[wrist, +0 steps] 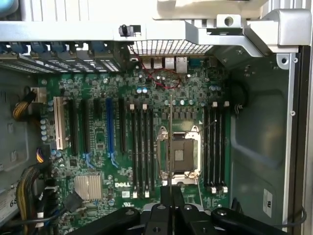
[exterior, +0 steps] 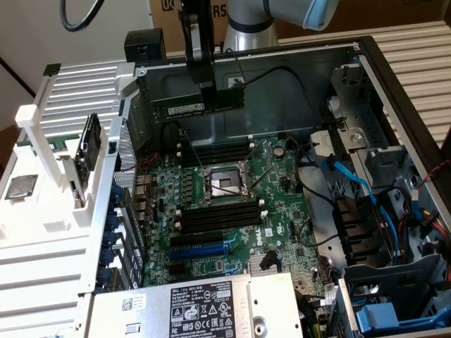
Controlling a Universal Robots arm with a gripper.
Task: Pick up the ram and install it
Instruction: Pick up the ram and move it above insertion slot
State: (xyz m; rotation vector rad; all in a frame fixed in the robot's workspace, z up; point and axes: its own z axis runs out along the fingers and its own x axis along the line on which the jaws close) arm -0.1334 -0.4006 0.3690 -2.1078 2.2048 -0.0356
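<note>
Ram (exterior: 184,108) on edge in claw (exterior: 209,97), long axis across the exterior view

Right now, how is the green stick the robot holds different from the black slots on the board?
The ram is green with a white label; the black slots are plain black. The ram hangs in the gripper above the motherboard; the slots sit fixed on it. Both are long and narrow.

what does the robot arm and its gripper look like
The arm is silver-grey with a light blue joint cap. The gripper is black, with long narrow fingers on black linkages. A black cable loops nearby.
</note>
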